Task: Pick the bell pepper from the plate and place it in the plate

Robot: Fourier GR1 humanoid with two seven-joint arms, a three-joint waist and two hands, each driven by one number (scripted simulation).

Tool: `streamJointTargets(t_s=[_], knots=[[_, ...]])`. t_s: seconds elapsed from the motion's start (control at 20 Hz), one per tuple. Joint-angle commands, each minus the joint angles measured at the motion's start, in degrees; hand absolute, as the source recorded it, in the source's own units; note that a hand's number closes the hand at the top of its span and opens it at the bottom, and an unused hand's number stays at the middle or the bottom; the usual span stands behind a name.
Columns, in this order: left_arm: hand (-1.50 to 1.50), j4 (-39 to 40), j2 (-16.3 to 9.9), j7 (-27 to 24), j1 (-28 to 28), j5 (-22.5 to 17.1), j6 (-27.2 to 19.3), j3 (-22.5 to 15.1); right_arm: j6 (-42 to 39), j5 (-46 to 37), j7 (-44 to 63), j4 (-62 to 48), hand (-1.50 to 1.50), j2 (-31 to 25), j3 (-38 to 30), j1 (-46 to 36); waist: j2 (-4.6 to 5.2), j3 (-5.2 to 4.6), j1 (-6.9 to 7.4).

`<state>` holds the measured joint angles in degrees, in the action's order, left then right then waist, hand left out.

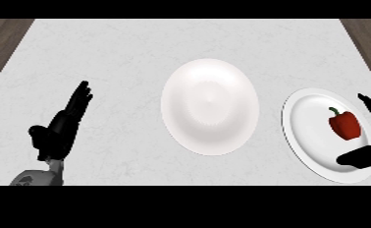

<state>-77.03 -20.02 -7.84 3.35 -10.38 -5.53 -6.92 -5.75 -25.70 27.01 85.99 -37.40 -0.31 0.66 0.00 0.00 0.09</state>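
Note:
A red bell pepper [346, 124] with a green stem lies on a white plate [308, 124] at the counter's right edge. My right hand [355, 158] comes in from the right border and only part of it shows. One dark digit lies over the plate's near side and a fingertip [363, 98] shows beyond the pepper. The two are wide apart, the hand is open, and neither touches the pepper. A second white plate [210, 106] sits in the middle of the counter with nothing on it. My left hand [62, 126] rests open at the lower left, fingers straight.
The pale marble counter [109, 50] spreads around both plates. Dark wood shows past its far left corner [13, 30] and far right corner [358, 28].

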Motion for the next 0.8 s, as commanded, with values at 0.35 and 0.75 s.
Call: streamJointTargets(t_s=[0.35,0.75], knots=[[0.0,-0.2,1.4,0.4,-0.7,2.3,3.8,4.9,-1.1,-10.1,-3.1,-13.3,-1.5,4.5,-1.9,-7.0,0.03,0.0,0.09],[0.0,-2.9,1.6,1.3,-2.3,2.4,7.0,6.6,-2.1,-11.1,-12.9,-22.9,1.5,7.1,-2.1,-9.2,0.02,0.03,0.36]])
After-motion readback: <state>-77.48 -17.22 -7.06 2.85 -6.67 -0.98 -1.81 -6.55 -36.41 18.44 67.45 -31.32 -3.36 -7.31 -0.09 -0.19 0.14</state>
